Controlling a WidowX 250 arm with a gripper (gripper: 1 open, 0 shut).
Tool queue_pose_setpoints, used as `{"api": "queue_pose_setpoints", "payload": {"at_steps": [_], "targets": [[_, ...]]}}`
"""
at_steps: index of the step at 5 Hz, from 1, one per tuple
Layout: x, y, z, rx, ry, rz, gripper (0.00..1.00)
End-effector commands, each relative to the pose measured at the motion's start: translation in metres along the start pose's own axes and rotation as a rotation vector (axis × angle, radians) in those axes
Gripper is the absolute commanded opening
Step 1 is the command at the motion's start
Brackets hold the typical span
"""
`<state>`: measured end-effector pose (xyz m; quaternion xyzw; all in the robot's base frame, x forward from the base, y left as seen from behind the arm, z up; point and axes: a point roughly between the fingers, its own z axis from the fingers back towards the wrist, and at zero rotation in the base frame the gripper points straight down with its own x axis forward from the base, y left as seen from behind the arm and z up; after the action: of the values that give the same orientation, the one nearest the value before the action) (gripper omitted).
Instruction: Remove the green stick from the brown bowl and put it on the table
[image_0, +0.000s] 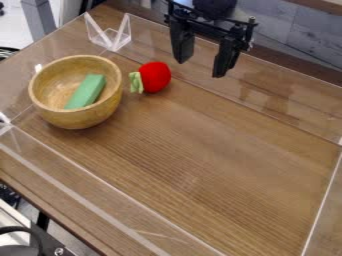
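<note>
Holding one green stick (86, 91), one brown bowl (76, 92) sits (gripper (206, 58) spread).

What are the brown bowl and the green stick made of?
The brown bowl looks like wood, smooth and maybe a bit shiny, because it is light brown with a thick rim. The green stick could be plastic or painted wood; it is one plain, even green and looks dull, so I can't be sure which.

Broad bare tabletop (214, 170) spreads right of the bowl (40, 92); the red fruit (155, 76) crowds its side.
</note>
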<state>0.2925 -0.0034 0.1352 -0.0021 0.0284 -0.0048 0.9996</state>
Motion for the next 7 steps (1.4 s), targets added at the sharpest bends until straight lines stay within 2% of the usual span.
{"api": "queue_pose_setpoints", "payload": {"at_steps": [1, 2, 3, 5, 6, 7], "targets": [[-0.004, 0.022, -0.009, -0.003, 0.015, -0.014, 1.00], [-0.015, 0.060, -0.004, 0.000, 0.004, 0.016, 1.00], [-0.026, 0.097, 0.003, 0.005, -0.035, 0.038, 1.00], [-0.040, 0.133, -0.007, 0.008, -0.042, 0.040, 1.00], [-0.044, 0.144, -0.014, 0.004, -0.045, 0.176, 1.00], [-0.046, 0.147, -0.021, -0.004, -0.037, 0.281, 1.00]]}}
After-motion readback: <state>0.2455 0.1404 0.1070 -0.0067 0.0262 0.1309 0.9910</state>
